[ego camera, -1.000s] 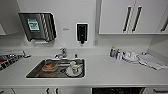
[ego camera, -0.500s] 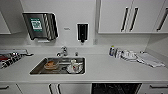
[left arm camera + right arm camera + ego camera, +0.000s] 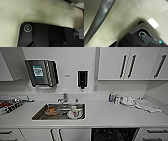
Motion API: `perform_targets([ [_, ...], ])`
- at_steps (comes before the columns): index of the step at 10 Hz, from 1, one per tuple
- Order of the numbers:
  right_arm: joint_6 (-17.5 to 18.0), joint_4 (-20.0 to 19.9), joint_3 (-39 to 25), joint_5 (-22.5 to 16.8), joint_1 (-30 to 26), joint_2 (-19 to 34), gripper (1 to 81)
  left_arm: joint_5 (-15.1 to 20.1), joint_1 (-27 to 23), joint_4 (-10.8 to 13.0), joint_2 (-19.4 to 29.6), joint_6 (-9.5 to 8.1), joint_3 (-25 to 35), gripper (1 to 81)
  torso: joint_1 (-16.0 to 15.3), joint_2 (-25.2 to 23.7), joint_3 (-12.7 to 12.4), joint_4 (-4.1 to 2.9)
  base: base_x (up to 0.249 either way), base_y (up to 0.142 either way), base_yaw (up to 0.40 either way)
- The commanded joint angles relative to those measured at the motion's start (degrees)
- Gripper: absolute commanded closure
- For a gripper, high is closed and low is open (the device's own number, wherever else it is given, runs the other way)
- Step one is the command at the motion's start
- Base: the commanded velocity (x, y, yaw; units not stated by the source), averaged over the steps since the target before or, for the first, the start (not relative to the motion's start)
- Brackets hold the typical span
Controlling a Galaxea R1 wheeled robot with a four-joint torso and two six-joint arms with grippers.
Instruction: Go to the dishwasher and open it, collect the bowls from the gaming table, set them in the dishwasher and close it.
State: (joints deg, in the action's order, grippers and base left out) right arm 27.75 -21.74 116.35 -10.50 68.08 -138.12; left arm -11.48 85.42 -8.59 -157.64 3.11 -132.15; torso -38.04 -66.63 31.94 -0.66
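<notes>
Drawing back since a moment ago, the view now shows the dishwasher (image 3: 113, 134) open under the surface (image 3: 112, 117); pincer state untellable

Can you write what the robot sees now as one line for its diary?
facing: counter | sink: dishes inside | dishwasher: dark opening under counter | bowls: unseen

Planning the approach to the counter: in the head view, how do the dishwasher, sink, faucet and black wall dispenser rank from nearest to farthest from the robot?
1. dishwasher: under the counter, right of centre, dark inside showing.
2. sink: set in the countertop, left of centre.
3. faucet: behind the sink, at the counter's back edge.
4. black wall dispenser: on the wall above the counter.
</notes>
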Motion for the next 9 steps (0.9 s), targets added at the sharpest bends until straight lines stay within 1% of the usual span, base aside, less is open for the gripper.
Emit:
perform_targets([
  [1,-0.1,0.2,-0.4,-2.0,-6.3,2.3,1.0,2.7,-2.9,0.4,1.0,0.32,0.5,1.0,0.0,0.0,0.0,0.0,0.0,0.0,0.0],
  [3,-0.2,0.3,0.3,-2.0,-6.0,1.9,1.0,2.7,-2.9,0.5,0.9,0.32,0.5,1.0,0.0,0.0,0.0,0.0,0.0,0.0,0.0],
  [5,-1.7,1.2,1.8,-1.9,-4.8,1.2,1.0,2.7,-2.9,0.5,1.0,0.32,0.5,1.0,0.0,0.0,0.0,0.0,0.0,0.0,0.0],
  [6,-4.8,1.5,2.5,-1.9,-4.1,0.3,1.0,2.7,-2.9,0.6,0.8,0.32,0.5,1.0,0.0,0.0,0.0,0.0,0.0,0.0,0.0],
  [8,-13.5,2.0,3.3,-1.9,-2.3,-1.6,1.0,2.7,-2.9,0.5,0.3,0.41,-0.8,1.0,0.0,0.0,0.0,0.0,0.0,0.0,0.0],
  [9,-18.7,2.1,3.4,-1.9,-1.4,-2.5,1.0,2.7,-2.9,0.6,-0.6,0.49,-2.7,1.0,0.0,0.0,0.0,0.0,0.0,0.0,0.0],
])
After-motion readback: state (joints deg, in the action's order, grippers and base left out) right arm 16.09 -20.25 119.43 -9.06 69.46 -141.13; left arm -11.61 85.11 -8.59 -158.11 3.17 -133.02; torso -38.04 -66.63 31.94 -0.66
